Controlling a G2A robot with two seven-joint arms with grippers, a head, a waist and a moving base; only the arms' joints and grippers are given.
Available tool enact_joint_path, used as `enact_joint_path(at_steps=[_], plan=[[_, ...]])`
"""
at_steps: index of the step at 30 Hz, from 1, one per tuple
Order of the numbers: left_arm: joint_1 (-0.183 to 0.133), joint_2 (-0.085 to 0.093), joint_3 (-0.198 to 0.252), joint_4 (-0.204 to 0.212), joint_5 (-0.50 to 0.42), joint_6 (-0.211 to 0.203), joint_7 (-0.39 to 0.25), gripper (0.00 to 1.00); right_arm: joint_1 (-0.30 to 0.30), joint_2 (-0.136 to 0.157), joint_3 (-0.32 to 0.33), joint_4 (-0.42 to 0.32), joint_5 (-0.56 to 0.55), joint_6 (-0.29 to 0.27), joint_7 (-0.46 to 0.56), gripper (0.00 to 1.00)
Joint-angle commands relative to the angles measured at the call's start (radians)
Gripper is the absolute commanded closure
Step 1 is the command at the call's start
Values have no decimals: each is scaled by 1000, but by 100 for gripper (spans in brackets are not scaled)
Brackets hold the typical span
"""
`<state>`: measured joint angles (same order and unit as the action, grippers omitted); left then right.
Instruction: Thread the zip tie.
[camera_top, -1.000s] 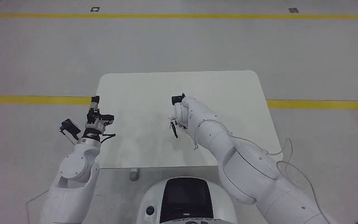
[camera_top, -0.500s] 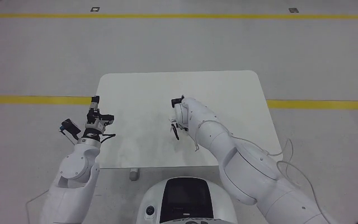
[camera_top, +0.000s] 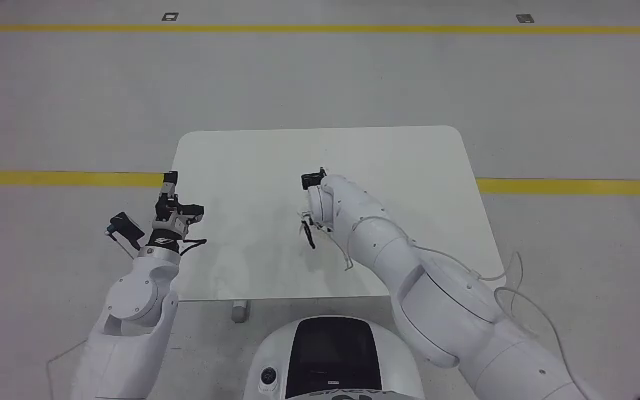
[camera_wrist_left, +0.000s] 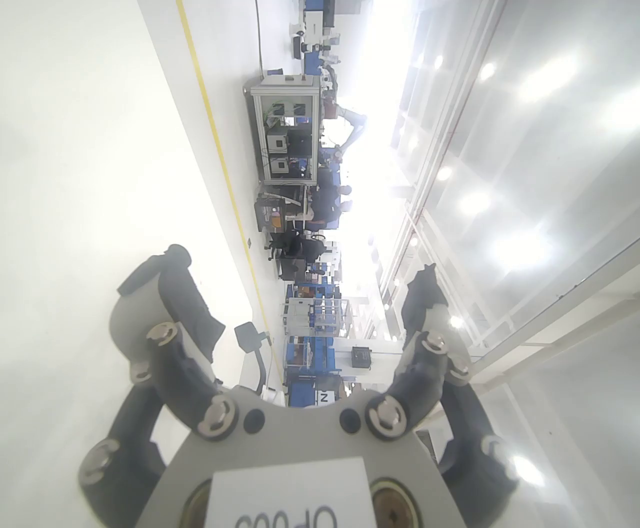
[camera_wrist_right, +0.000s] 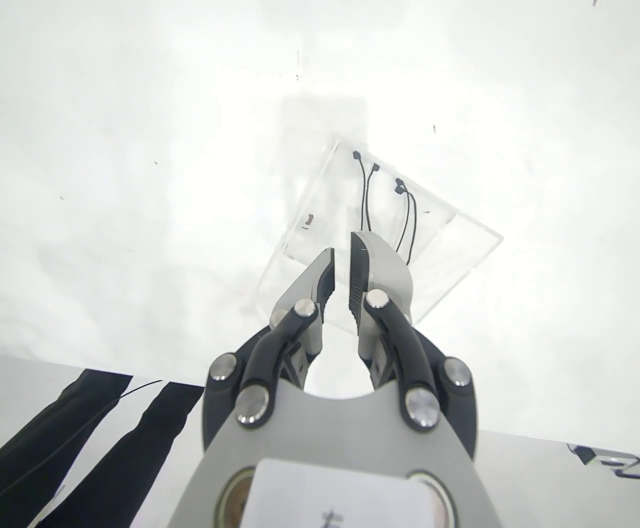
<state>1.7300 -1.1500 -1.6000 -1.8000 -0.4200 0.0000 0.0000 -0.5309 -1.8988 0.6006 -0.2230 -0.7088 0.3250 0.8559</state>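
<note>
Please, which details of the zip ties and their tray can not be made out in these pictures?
1. Right wrist view: the lower ends of the zip ties are hidden behind the fingers of the right gripper.
2. Same view: the near edge of the clear tray is partly covered by that gripper.
3. Same view: the thin ties overlap, so their number is uncertain.

In the top view I see a pale grey floor (camera_top: 300, 80), one yellow line (camera_top: 320, 27) along the upper edge and a second yellow line (camera_top: 80, 178) crossing mid-frame under the white table (camera_top: 400, 160) at centre. The left wrist view gives me bright ceiling lights (camera_wrist_left: 475, 200) and a glass-fronted equipment cabinet (camera_wrist_left: 285, 132).
</note>
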Motion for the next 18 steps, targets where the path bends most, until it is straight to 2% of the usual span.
enact_joint_path(at_steps=[1,3,10,18], plan=[[0,0,0,0,0,0,0,0,-2,0,2,-1,-1,2,-6,91],[0,0,0,0,0,0,0,0,-4,0,8,-2,4,5,-23,88],[0,0,0,0,0,0,0,0,-10,1,23,3,10,12,-65,93],[0,0,0,0,0,0,0,0,-12,-4,31,27,-4,15,-101,87]])
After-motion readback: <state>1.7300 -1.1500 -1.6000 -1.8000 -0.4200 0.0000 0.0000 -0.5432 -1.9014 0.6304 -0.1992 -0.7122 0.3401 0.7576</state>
